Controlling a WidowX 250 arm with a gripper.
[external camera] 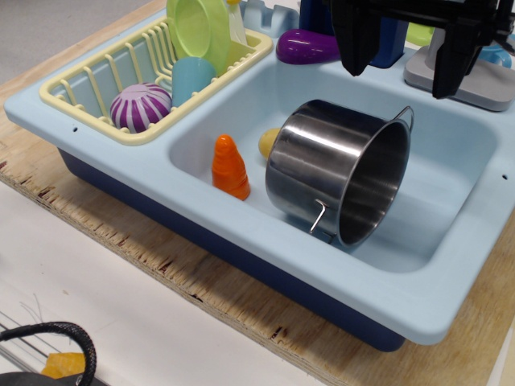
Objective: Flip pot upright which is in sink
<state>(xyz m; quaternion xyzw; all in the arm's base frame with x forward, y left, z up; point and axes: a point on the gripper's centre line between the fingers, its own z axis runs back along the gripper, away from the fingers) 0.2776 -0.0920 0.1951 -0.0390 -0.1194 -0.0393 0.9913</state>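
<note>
The shiny steel pot (pixel 334 173) lies on its side in the basin of the light blue sink (pixel 451 241), its open mouth facing right and toward the front. One wire handle (pixel 320 215) shows at the lower rim and another (pixel 406 117) at the upper rim. My black gripper (pixel 406 60) hangs above the pot's upper rim at the top of the view, its two fingers spread wide with nothing between them. It is apart from the pot.
An orange toy carrot (pixel 230 166) and a yellow toy (pixel 268 142) sit in the basin left of the pot. A pale yellow dish rack (pixel 96 88) holds a purple striped ball (pixel 140 106), a blue cup (pixel 191 78) and a green plate (pixel 199 30). A purple eggplant (pixel 306 47) and a grey faucet base (pixel 463 84) stand behind.
</note>
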